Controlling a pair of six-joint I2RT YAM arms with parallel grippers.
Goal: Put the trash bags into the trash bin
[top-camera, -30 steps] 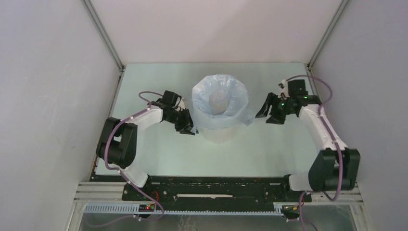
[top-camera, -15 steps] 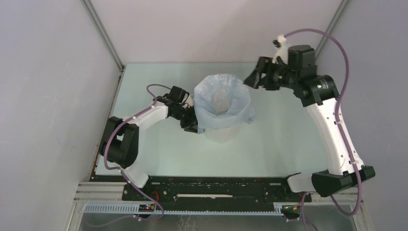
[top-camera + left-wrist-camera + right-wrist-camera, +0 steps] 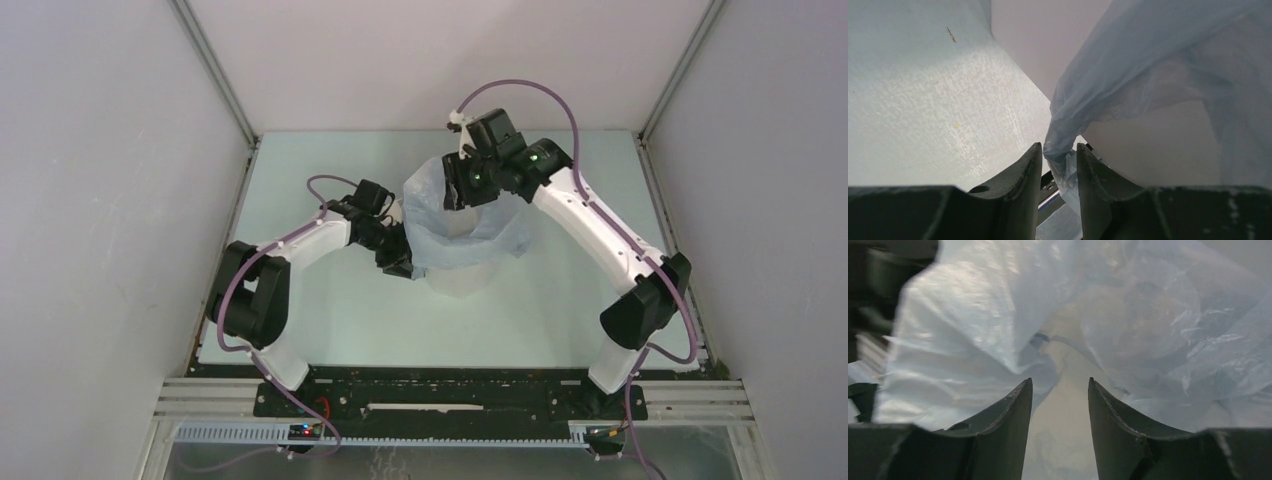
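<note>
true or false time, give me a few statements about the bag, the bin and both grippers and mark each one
1. The trash bag is draped over the rim of the trash bin. True.
2. The left gripper pinches a fold of the bag between its fingers. True.
3. The right gripper grips the bag's edge. False: its fingers stand apart with nothing between them, over the bin's mouth.
4. The bin lies on its side. False: it stands upright on the table.
</note>
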